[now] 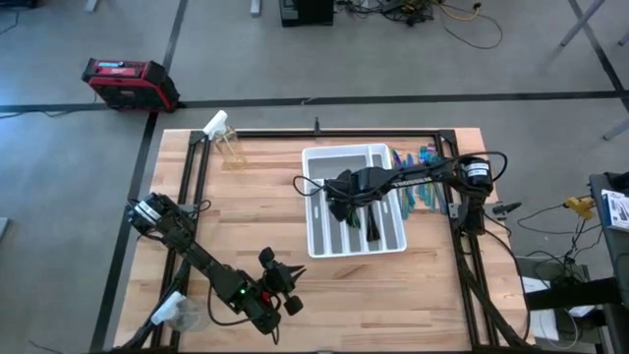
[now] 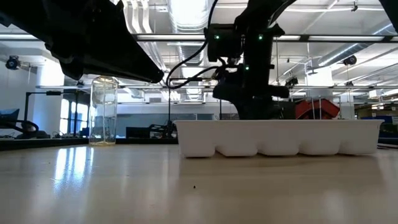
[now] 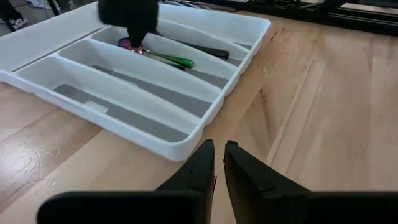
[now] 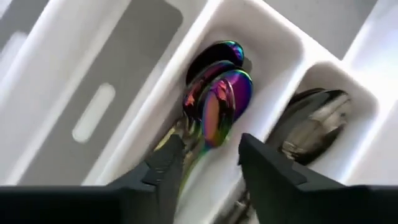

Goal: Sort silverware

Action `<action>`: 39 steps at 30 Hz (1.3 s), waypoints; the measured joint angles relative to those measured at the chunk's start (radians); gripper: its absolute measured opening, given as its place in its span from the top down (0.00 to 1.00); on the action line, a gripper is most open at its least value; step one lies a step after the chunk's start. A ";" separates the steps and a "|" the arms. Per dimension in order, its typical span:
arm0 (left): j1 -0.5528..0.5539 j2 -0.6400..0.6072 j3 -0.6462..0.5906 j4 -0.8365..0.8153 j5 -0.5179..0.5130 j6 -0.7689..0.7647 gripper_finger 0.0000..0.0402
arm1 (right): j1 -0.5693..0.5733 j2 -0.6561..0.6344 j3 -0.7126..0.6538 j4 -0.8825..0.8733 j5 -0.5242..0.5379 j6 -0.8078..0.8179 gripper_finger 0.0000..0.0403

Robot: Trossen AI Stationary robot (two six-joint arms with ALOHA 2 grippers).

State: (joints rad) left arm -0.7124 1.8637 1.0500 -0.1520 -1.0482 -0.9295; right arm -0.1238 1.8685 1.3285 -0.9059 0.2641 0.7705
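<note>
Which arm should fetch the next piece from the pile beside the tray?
Right. The right gripper hangs over the tray, next to the loose silverware; the left gripper waits at the table's near edge.

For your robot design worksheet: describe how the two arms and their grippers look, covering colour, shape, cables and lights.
Both arms are dark, jointed and slim, with black cables looping alongside. The left arm shows a small green light near its wrist, and the left gripper ends in two dark, tapered, wedge-shaped fingers. The right arm carries a round black-and-white joint housing; the right gripper has the same matte black jaws.
</note>
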 joint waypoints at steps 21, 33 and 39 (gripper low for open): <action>0.001 0.000 0.000 0.023 -0.056 0.004 0.94 | 0.006 0.007 -0.012 0.008 0.069 -0.651 0.99; 0.003 -0.001 0.000 0.038 -0.122 0.055 0.94 | -0.043 0.038 -0.031 0.012 0.075 -0.772 1.00; 0.003 -0.012 0.000 0.051 -0.122 0.080 0.94 | 0.038 -0.105 -0.027 -0.113 0.185 -0.755 1.00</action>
State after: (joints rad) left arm -0.7097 1.8519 1.0500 -0.1014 -1.1705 -0.8495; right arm -0.0858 1.7634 1.3015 -1.0190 0.4492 0.0159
